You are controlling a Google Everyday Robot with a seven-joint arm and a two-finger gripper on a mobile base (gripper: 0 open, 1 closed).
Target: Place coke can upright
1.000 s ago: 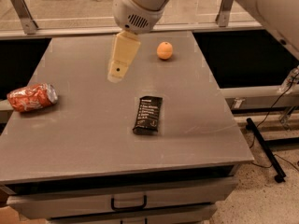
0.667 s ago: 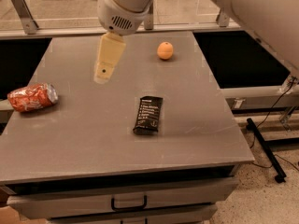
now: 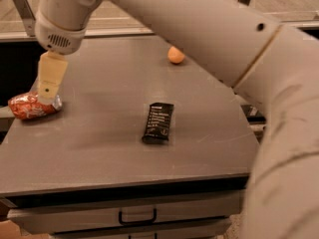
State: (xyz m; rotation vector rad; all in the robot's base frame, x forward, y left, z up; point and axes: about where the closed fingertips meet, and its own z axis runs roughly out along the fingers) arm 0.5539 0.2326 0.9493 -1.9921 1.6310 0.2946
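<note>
Nearest, the table [image 3: 99, 153] is bare along its front edge, and a black snack bar [image 3: 158, 123] lies at centre. At nine o'clock the coke can [image 3: 31, 106] lies on its side, hard by the left edge. The gripper [image 3: 48, 91] has swung left from mid-table to just over the can's right end, so a grasp looks close. I cannot tell how wide it is. An orange [image 3: 175, 55] sits far back at one o'clock.

Left edge of table [image 3: 99, 148]: coke can [image 3: 31, 106], gripper [image 3: 47, 91] over it; packet [image 3: 158, 122] centre; orange [image 3: 175, 55] behind packet.
</note>
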